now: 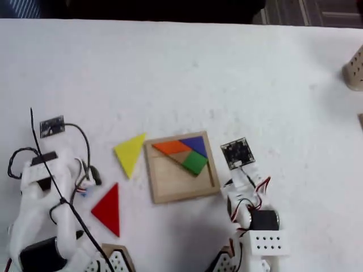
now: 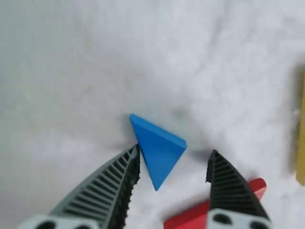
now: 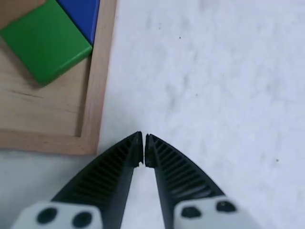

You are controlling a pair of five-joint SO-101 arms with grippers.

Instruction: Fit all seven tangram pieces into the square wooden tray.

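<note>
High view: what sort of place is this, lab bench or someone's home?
Probably a robot test bench: a plain white table, a left arm and a right arm with loose wiring at its near edge, and a wooden puzzle tray set between them as the exercise.

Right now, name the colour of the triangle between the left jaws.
Blue; the triangle shows best in the left wrist view.

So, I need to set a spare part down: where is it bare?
Bare: the table beyond the tray, and the near-left half inside it. Crowded: left of the tray, with the yellow triangle, red triangle and the blue triangle at the open left gripper; the right gripper sits by its near-right corner.
</note>
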